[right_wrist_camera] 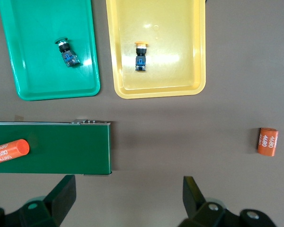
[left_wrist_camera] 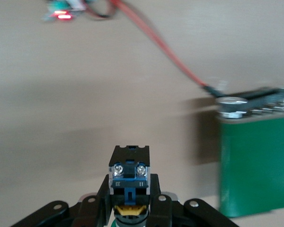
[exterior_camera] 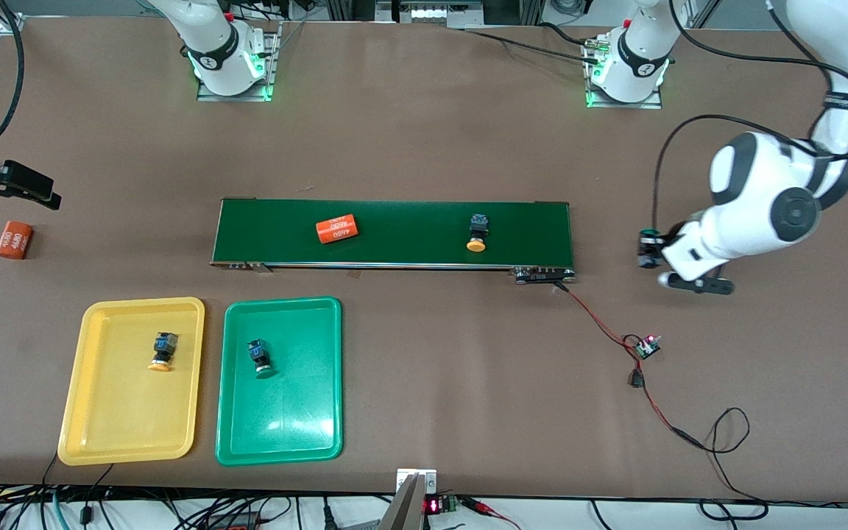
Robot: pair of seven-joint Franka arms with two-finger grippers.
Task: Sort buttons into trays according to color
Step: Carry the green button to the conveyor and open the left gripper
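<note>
My left gripper point(exterior_camera: 649, 252) is shut on a green-capped button point(exterior_camera: 647, 238) and holds it over bare table off the belt's end at the left arm's end; the left wrist view shows the gripper point(left_wrist_camera: 129, 201) clamping the button's black-and-blue body point(left_wrist_camera: 129, 175). A yellow-capped button point(exterior_camera: 477, 234) lies on the conveyor belt point(exterior_camera: 394, 232). Another yellow-capped button point(exterior_camera: 163, 351) lies in the yellow tray point(exterior_camera: 100, 434). A green-capped button point(exterior_camera: 258, 357) lies in the green tray point(exterior_camera: 299, 419). My right gripper point(exterior_camera: 34, 190) is open and empty, high over the right arm's end of the table point(right_wrist_camera: 128, 198).
One orange cylinder point(exterior_camera: 338, 229) lies on the belt, another point(exterior_camera: 15, 241) on the table under my right gripper. A small circuit board point(exterior_camera: 647, 346) on red wires point(exterior_camera: 601, 324) lies nearer the front camera than my left gripper.
</note>
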